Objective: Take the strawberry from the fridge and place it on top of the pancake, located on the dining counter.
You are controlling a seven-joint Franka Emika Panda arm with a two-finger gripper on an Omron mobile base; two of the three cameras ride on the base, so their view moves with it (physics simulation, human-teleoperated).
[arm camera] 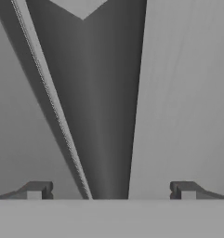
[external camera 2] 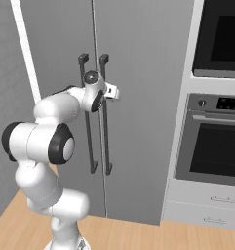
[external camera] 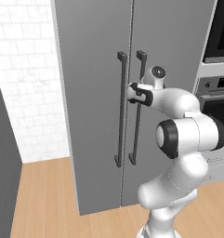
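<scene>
I see my gripper [arm camera: 111, 190] with fingers [arm camera: 36, 189] spread wide astride a long dark upright bar handle [external camera: 137, 109] of the tall matte grey fridge [external camera: 95, 93], doors closed.

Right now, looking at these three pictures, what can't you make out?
- The fridge interior, strawberry included: both doors shut, in both base views.
- Contact between the fingers and the door handle: hand view shows them spread either side, touching unclear.
- The fridge top: cut off by the upper edge.
- The oven's right side: cut off by the right base view's edge.
</scene>
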